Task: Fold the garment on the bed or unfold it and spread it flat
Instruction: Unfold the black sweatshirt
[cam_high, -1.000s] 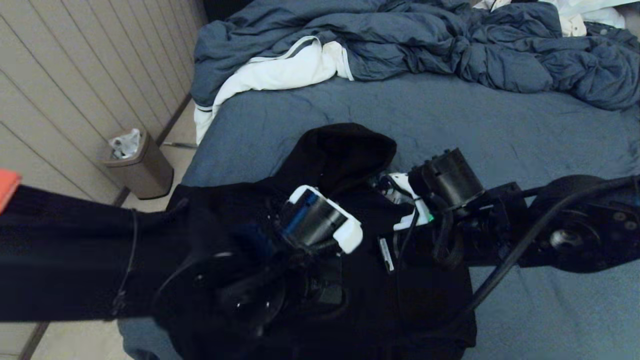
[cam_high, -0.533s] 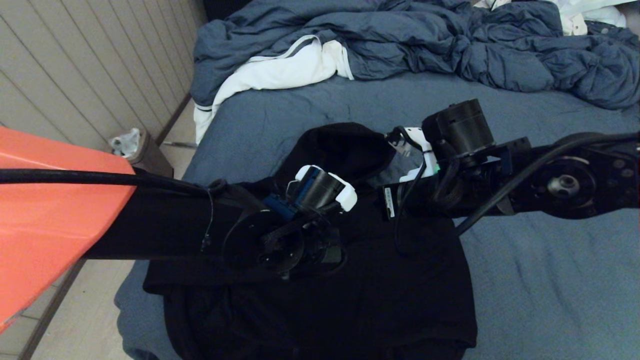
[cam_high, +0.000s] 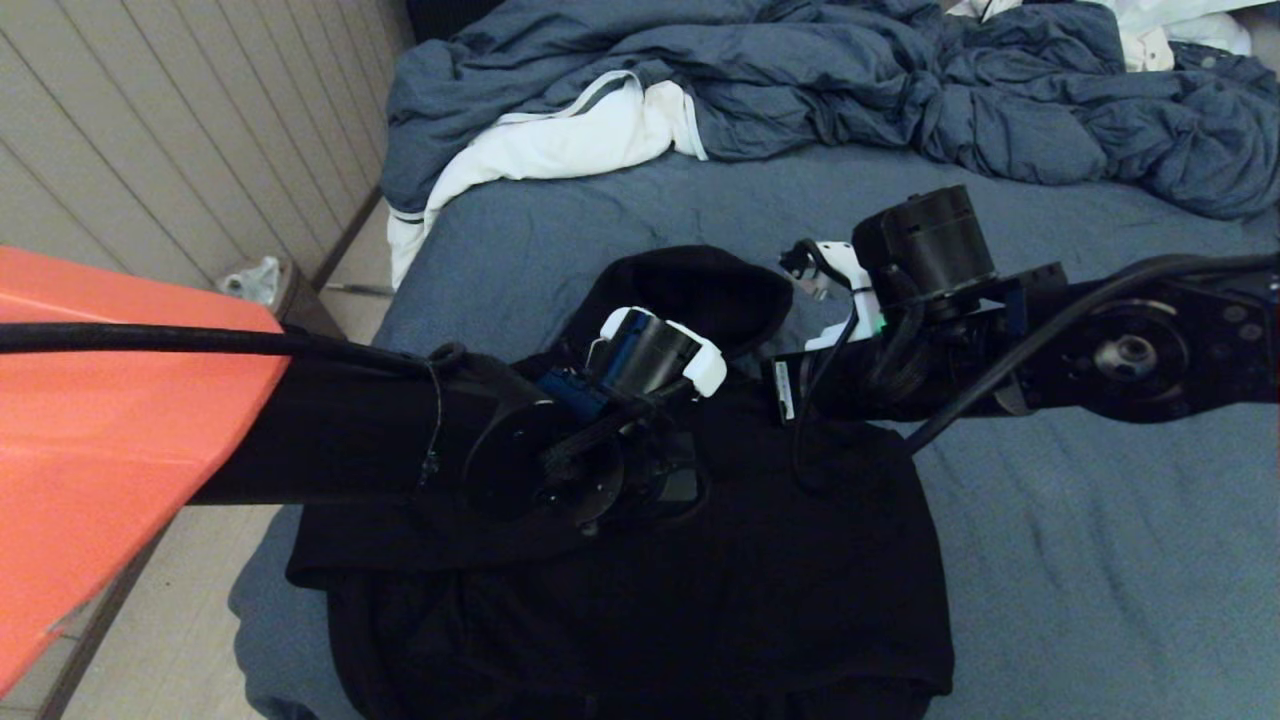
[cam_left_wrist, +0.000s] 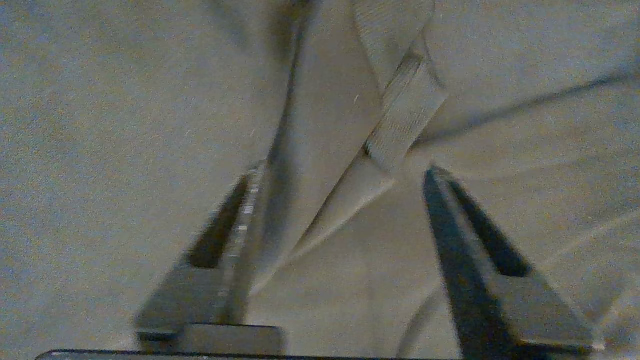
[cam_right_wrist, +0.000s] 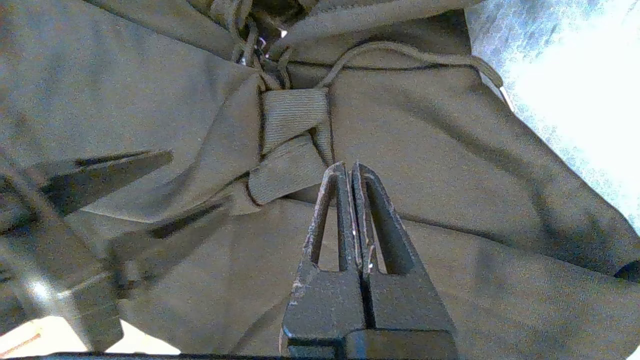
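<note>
Black hoodie (cam_high: 700, 600) lying folded at near-left part of bed (cam_high: 1080, 560), body toward near edge, hood (cam_high: 690, 290) pointing far. Both arms reaching in over chest area, left arm from left, right arm from right.

Left gripper (cam_left_wrist: 345, 172) above hoodie fabric, fingers (cam_left_wrist: 240, 220) spread well apart, nothing clamped between them; a ribbed cuff (cam_left_wrist: 405, 115) and a fold edge lying in the gap below the tips. Contact with fabric: cannot tell.

Right gripper (cam_right_wrist: 347, 170) closed, fingers pressed together tip to tip, nothing visibly pinched; tips just at ribbed cuff (cam_right_wrist: 292, 145) near drawcord (cam_right_wrist: 400, 50).

Farther back: bare blue-grey sheet, then crumpled duvet (cam_high: 900, 90) with white cloth (cam_high: 560, 140) at far left. Bin (cam_high: 265, 285) on floor left of bed.
</note>
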